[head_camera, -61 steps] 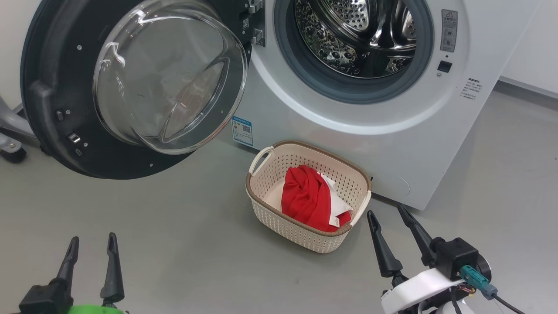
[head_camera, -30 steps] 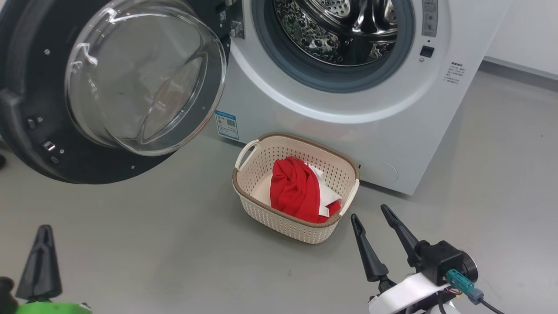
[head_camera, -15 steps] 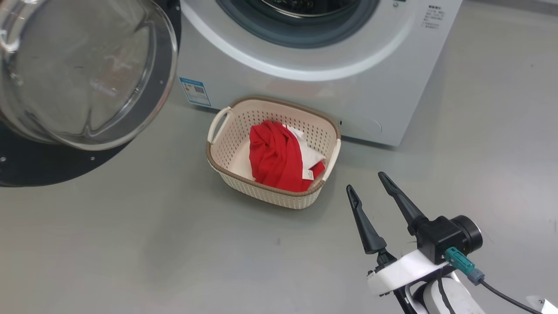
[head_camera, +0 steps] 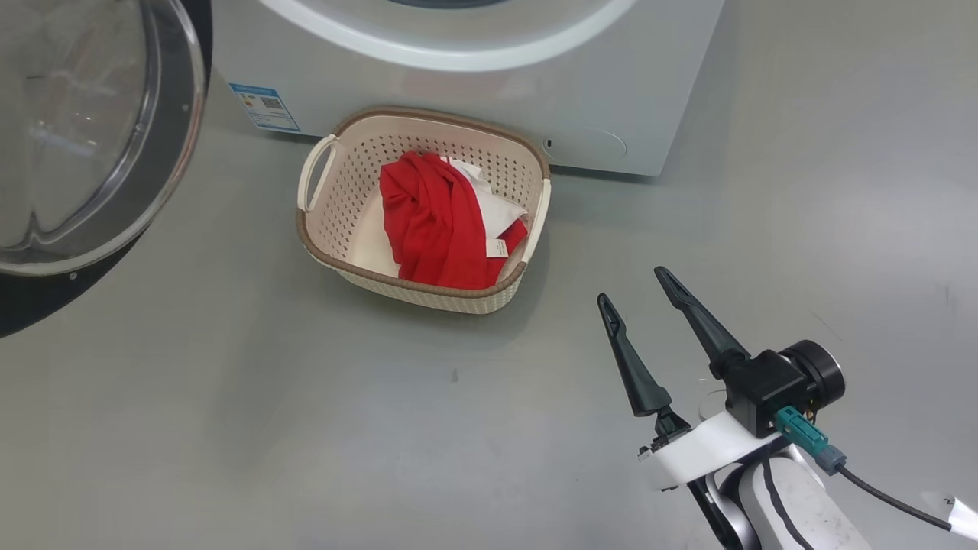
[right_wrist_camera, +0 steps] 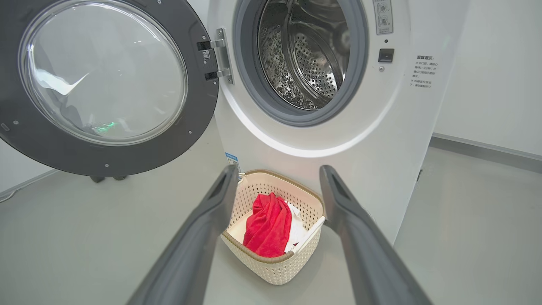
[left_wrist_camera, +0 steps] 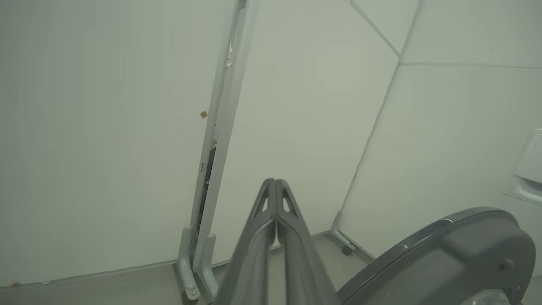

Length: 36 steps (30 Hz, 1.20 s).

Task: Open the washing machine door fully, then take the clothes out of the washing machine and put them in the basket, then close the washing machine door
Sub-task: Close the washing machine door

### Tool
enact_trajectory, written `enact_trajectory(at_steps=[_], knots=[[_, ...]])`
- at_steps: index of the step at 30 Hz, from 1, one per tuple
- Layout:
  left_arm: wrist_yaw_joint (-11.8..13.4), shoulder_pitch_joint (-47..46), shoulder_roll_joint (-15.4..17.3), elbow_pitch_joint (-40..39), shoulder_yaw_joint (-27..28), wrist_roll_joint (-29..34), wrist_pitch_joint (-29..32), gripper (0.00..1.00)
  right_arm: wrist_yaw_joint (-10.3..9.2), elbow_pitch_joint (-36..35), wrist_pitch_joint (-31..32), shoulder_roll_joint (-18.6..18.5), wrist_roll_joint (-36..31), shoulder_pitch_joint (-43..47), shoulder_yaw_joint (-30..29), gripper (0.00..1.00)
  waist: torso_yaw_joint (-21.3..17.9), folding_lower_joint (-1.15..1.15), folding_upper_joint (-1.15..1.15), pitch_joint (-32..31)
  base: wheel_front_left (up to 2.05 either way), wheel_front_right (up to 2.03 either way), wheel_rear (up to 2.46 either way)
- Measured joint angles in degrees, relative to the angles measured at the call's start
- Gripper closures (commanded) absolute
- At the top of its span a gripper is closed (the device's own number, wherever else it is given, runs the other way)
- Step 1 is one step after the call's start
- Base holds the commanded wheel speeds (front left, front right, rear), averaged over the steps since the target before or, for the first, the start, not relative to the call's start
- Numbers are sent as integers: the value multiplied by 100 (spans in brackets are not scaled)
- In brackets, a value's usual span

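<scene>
Left gripper (left_wrist_camera: 275,183): dark fingers pressed together, empty. Round black-rimmed glass washing machine door (right_wrist_camera: 106,84) swung open. Red fabric clothes (head_camera: 432,221) lie in cream perforated plastic basket (head_camera: 344,221), just before big white washing machine (right_wrist_camera: 381,127). Right gripper (head_camera: 633,286): fingers wide, empty, near basket.

Just beyond my right claw (head_camera: 633,284) of matt dark plastic, the basket (head_camera: 428,296) is smooth cream perforated plastic with a brown woven-look rim. The clothes (head_camera: 428,221) inside are soft red cloth. Farther ahead, the washing machine (right_wrist_camera: 381,140) is glossy white, its drum (right_wrist_camera: 305,63) is shiny perforated steel, and the washing machine door (right_wrist_camera: 201,110) is clear glass in a dark glossy rim.
</scene>
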Motion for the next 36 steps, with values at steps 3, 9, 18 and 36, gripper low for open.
enact_trajectory(at_steps=[3,9,18,36], knots=[[155,-294,96,464,187,-246,253,100,9,19,-1,-4,0,-29,0,0,-129,0,0,94,0,0,0],[714,-703,127,1351,786,-825,739,100,33,54,-1,0,0,-98,53,0,-370,0,0,211,0,0,0],[822,-1349,241,2140,873,-1238,1435,100,24,81,-2,-1,-22,-99,42,0,-550,0,0,324,0,0,0],[893,-2033,318,3265,1220,-1728,2005,100,7,105,-2,-5,-88,-215,68,0,-618,0,0,418,0,0,0]])
